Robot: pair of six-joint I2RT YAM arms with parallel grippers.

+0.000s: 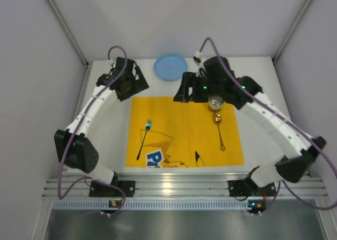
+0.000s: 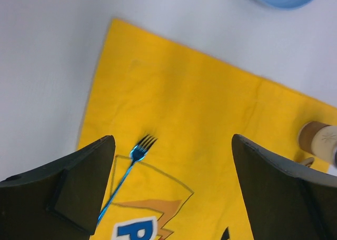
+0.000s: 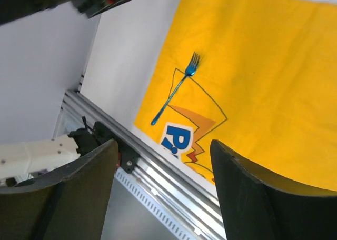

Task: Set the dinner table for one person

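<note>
White worktop (image 1: pixel 113 145), silver rail along its near edge, carries everything in the cell. Yellow printed placemat (image 1: pixel 179 129) lies centred on it. Left end effector (image 2: pixel 172 145) hangs over the mat's far-left corner, spread wide and empty. Right end effector (image 3: pixel 163 145) also stands apart, with nothing between its fingers. Blue plate (image 1: pixel 169 67) sits off the mat near the far edge. Cup (image 1: pixel 215 102) stands on the mat's far-right part, well below the right end effector. Risk: a low retreat could clip the cup and topple it onto the gold spoon (image 1: pixel 220 132) next to it. Blue fork (image 1: pixel 143 139) lies on the mat's left. Cup is half covered from above, cut off in the left wrist view and absent from the right 1, so I cannot confirm it is upright.
</note>
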